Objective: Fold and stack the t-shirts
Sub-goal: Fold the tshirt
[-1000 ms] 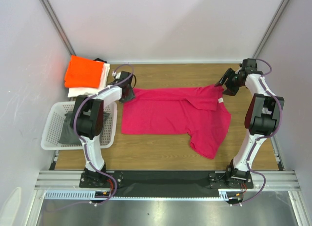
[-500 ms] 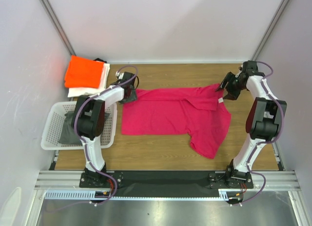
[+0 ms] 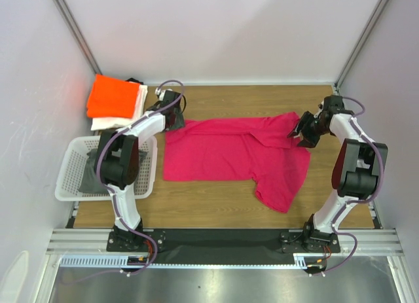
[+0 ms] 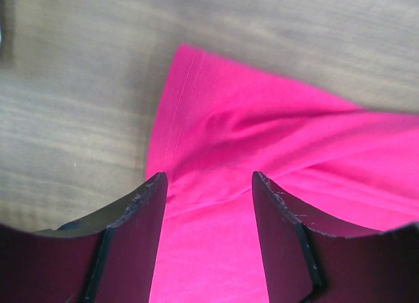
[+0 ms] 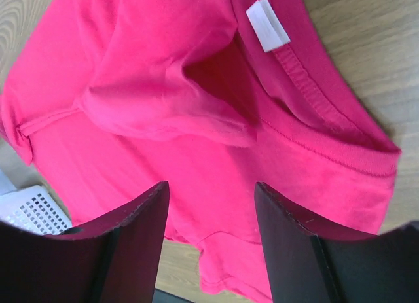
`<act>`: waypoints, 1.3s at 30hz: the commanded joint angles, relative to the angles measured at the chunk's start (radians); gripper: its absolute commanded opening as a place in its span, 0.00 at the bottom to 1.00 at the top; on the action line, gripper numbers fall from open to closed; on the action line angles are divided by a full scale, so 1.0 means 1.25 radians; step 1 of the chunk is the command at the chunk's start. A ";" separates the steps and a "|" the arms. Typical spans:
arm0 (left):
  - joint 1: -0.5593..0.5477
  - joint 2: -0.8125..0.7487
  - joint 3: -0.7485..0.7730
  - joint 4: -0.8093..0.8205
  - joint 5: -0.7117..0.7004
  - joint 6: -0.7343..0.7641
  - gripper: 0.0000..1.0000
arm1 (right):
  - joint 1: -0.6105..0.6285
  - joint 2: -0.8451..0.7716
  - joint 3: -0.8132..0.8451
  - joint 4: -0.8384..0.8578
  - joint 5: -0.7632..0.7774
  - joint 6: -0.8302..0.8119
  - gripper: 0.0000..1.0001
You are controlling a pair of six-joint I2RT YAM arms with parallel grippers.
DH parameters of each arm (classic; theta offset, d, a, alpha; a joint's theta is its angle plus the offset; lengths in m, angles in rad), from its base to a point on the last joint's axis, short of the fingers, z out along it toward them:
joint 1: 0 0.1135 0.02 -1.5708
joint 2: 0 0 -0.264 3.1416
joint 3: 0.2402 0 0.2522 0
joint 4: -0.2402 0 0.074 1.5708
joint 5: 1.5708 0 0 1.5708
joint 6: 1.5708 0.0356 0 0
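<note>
**Item 1, magenta-pink t-shirt** [image 3: 229, 156]: spread out unfolded across the middle of the wooden surface [image 3: 209, 201]. One sleeve trails toward the near right. A fold of cloth lies bunched near the collar [image 5: 308, 74], and the white neck label [image 5: 268, 23] shows just beside it.

**Item 2, orange t-shirt** [image 3: 112, 97]: a folded rectangle at the far left corner, lying on top of item 3.

**Item 3, white t-shirt** [image 3: 111, 124]: folded, directly under the orange one, with its edges showing at the near and right sides.

**Item 4, your left end effector** [image 4: 208, 178]: fingers spread, poised over the far left corner of the magenta-pink t-shirt and pinching nothing.

**Item 5, your right end effector** [image 5: 211, 185]: fingers spread, above the collar end at the shirt's far right, with no cloth between them.

**Item 6, white lattice basket** [image 3: 65, 178]: on the left, near side, holding a dark bundle [image 3: 88, 175].
</note>
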 commanded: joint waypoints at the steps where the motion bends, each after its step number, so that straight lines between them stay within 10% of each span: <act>1: -0.002 -0.053 -0.033 0.009 0.011 -0.034 0.59 | 0.010 0.022 0.002 0.075 -0.030 0.001 0.60; 30: 0.019 -0.022 -0.071 0.040 0.021 -0.082 0.54 | 0.052 0.120 0.040 0.077 0.045 -0.063 0.49; 39: 0.029 -0.020 -0.070 0.043 0.030 -0.083 0.54 | 0.056 0.135 0.065 0.082 0.022 -0.053 0.19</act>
